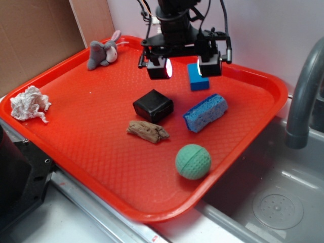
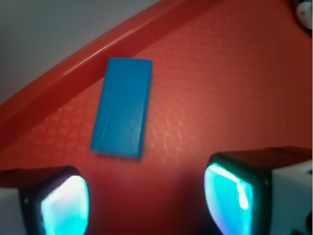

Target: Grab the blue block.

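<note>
The blue block (image 1: 197,77) is a small bright-blue rectangular block lying flat on the red tray (image 1: 76,101) near its far rim. In the wrist view the block (image 2: 122,107) lies ahead of the fingers, near the tray's rim. My gripper (image 1: 185,67) hovers above the tray, open and empty, with the block just ahead of and between its two fingers. The glowing pads (image 2: 66,205) stand wide apart with bare tray between them.
A black cube (image 1: 153,106), a lighter-blue sponge (image 1: 205,112), a brown lump (image 1: 148,131) and a green ball (image 1: 193,161) lie on the tray's near half. A grey plush toy (image 1: 103,51) and crumpled white cloth (image 1: 30,104) lie left. A sink and faucet (image 1: 304,96) stand right.
</note>
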{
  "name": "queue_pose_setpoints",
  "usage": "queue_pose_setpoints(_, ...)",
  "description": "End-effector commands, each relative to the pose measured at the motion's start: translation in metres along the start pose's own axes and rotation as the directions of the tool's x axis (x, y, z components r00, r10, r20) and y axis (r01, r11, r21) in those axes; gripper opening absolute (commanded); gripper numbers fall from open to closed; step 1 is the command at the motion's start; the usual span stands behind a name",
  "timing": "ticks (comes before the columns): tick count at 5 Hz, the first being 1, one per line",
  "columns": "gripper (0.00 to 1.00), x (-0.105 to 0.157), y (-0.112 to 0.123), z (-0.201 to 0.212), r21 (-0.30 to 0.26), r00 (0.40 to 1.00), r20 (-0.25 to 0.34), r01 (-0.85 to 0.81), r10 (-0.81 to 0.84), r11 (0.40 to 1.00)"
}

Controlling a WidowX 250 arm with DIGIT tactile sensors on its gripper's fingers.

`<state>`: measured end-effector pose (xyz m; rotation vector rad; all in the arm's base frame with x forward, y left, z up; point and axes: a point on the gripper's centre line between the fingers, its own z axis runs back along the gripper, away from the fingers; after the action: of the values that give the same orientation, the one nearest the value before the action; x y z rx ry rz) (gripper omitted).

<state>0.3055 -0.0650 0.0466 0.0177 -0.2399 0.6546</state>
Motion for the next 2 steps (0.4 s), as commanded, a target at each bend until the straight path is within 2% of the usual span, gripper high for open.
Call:
queue_pose_setpoints(1, 1.0, 0.048, -0.02, -0.021, 0.011, 0.998, 0.058, 0.012, -0.013, 1.0)
queue_pose_setpoints(2, 0.0, 0.044, -0.006, -0.02, 0.028, 1.0, 0.005, -0.017, 0.017, 0.999)
